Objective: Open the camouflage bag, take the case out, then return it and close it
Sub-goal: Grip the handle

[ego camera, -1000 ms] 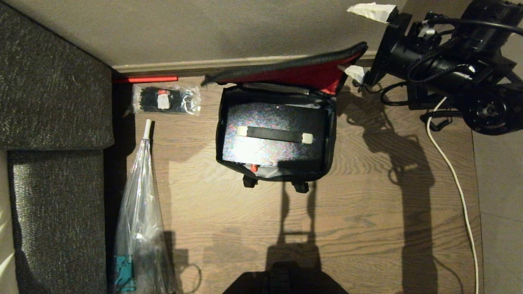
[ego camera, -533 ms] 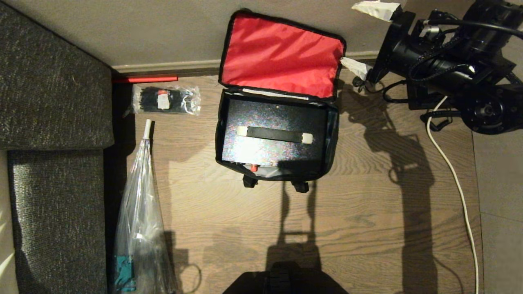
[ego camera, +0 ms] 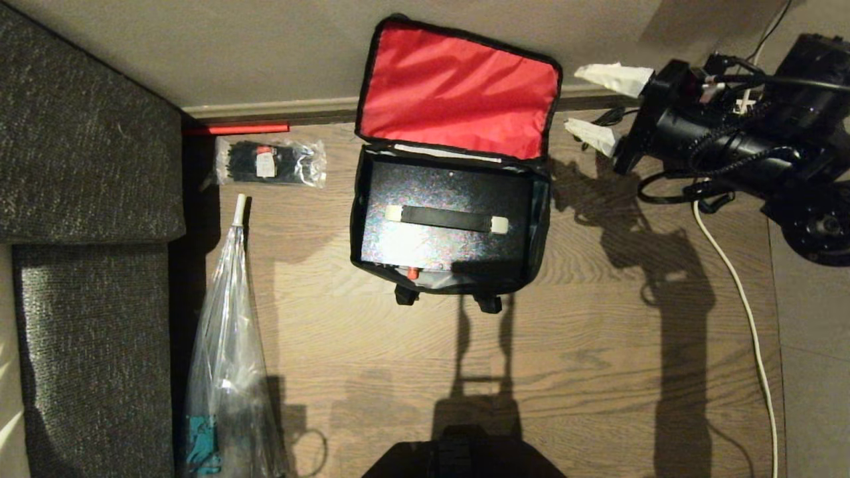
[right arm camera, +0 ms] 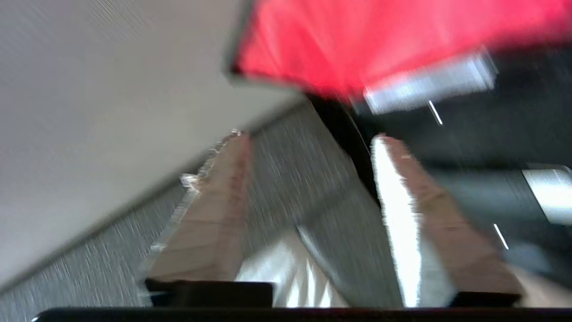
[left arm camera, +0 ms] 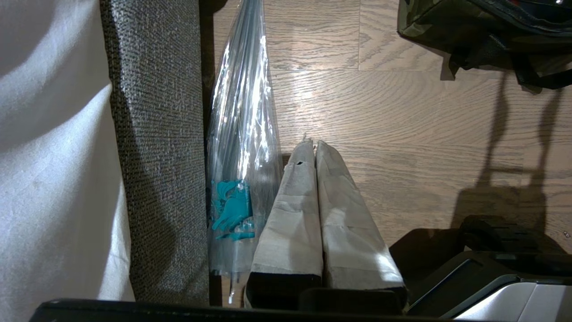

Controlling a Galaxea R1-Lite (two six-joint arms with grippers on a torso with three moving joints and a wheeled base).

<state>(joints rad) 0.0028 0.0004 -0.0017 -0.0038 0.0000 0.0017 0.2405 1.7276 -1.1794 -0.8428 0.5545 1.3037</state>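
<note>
Head view: cable-tie packet (ego camera: pixel 269 161) beside camouflage bag (ego camera: pixel 541 219)

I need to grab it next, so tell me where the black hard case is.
In the head view, the black textured hard case sits inside the open camouflage fabric bag on the wooden floor, centre frame, below the raised red-lined lid.

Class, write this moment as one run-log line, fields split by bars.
camouflage bag: lid open, red lining showing | case: inside bag | right tool: open, empty, beside lid | left tool: shut, parked
</note>
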